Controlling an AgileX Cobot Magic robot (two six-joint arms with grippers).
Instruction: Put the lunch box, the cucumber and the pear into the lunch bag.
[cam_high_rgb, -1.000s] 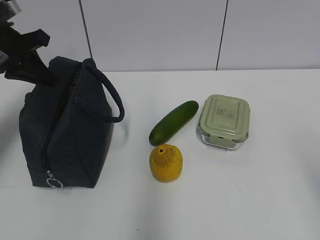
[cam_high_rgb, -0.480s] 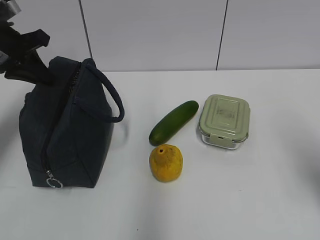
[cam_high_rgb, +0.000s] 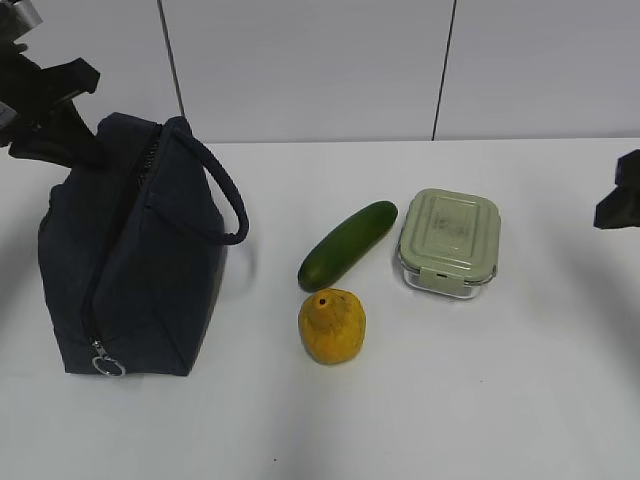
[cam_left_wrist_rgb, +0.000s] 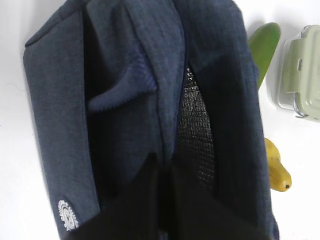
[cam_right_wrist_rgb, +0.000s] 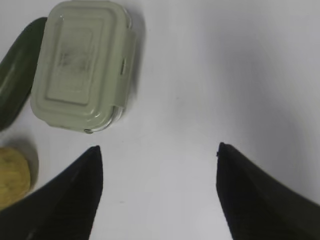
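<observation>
The dark navy lunch bag (cam_high_rgb: 140, 250) stands at the left, its zipper ring pull (cam_high_rgb: 108, 366) at the near bottom end. My left gripper (cam_high_rgb: 80, 148) sits at the bag's far top end. In the left wrist view its jaws (cam_left_wrist_rgb: 164, 169) are pressed together on the bag's top fabric (cam_left_wrist_rgb: 140, 100). The cucumber (cam_high_rgb: 347, 245), the yellow pear (cam_high_rgb: 332, 326) and the sage-lidded lunch box (cam_high_rgb: 449, 241) lie on the table to the right of the bag. My right gripper (cam_right_wrist_rgb: 157, 150) is open and empty, above bare table right of the lunch box (cam_right_wrist_rgb: 82, 65).
The bag's fabric loop handle (cam_high_rgb: 222, 190) arches toward the cucumber. Black mesh (cam_left_wrist_rgb: 195, 135) and a white round logo (cam_left_wrist_rgb: 67, 216) show on the bag. The white table (cam_high_rgb: 450, 400) runs to a panelled wall behind. The right arm (cam_high_rgb: 620, 195) shows at the right edge.
My right arm has come into the exterior view at the right edge. The left gripper, the bag and the three items have not moved.
</observation>
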